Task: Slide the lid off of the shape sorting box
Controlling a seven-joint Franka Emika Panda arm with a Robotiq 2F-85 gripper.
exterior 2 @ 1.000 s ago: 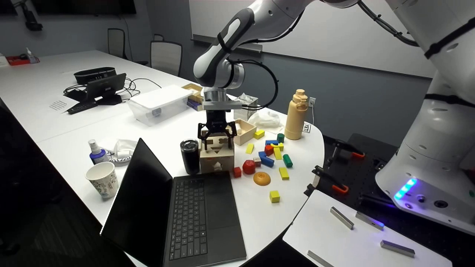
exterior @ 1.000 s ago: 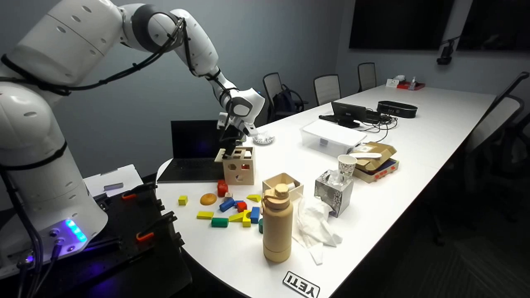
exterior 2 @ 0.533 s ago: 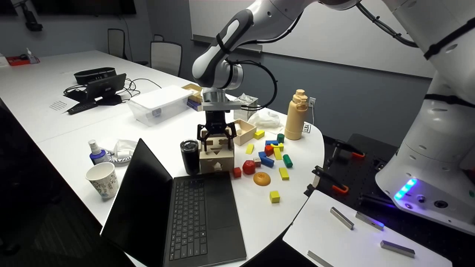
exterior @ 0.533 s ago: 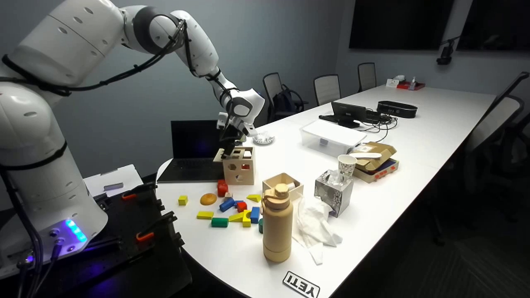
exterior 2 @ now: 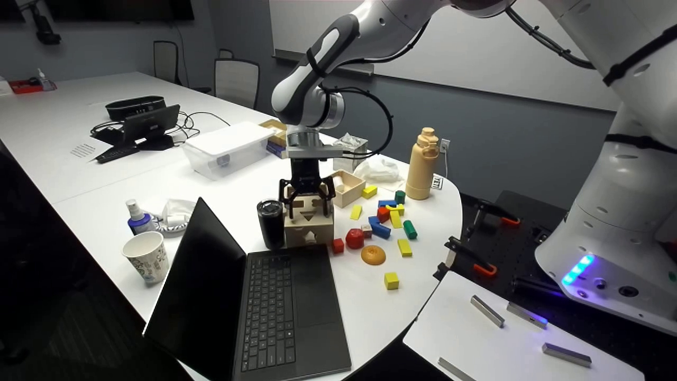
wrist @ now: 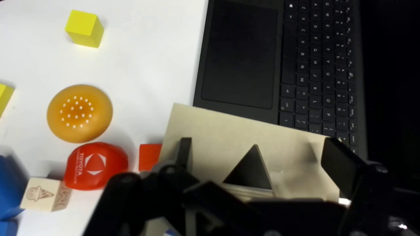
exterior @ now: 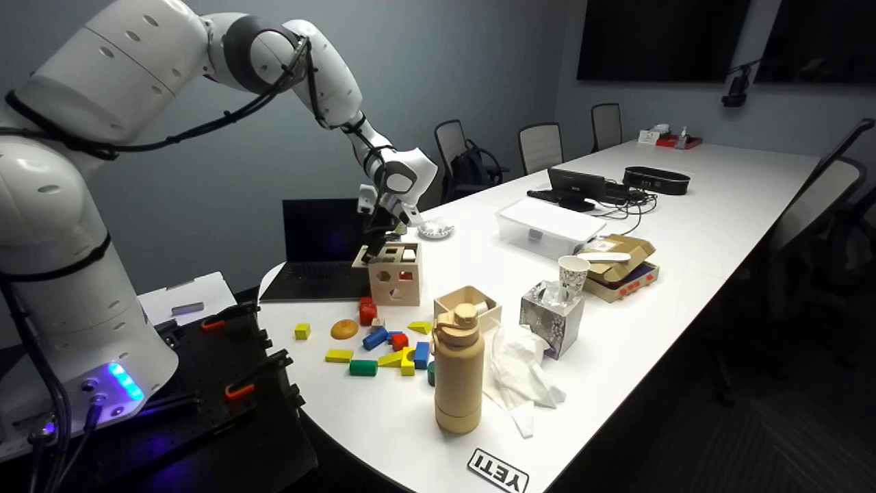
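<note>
Lid (wrist: 233, 141), lower ctr of wrist view, only part-way off; overhangs leftward from box (exterior: 395, 283), nr ctr in an exterior view; gripper (exterior 2: 308, 214) spread apart over lid; most of slide prob. remains.

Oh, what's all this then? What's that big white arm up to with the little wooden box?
A robot arm has its gripper, spread open, down at the lid of a wooden shape-sorting box. The aim is to slide that lid off: it juts past the box on the side toward the laptop but is not off yet. Whether the gripper touches the lid or hovers just above it is hard to tell. Coloured blocks lie loose on the table nearby.
</note>
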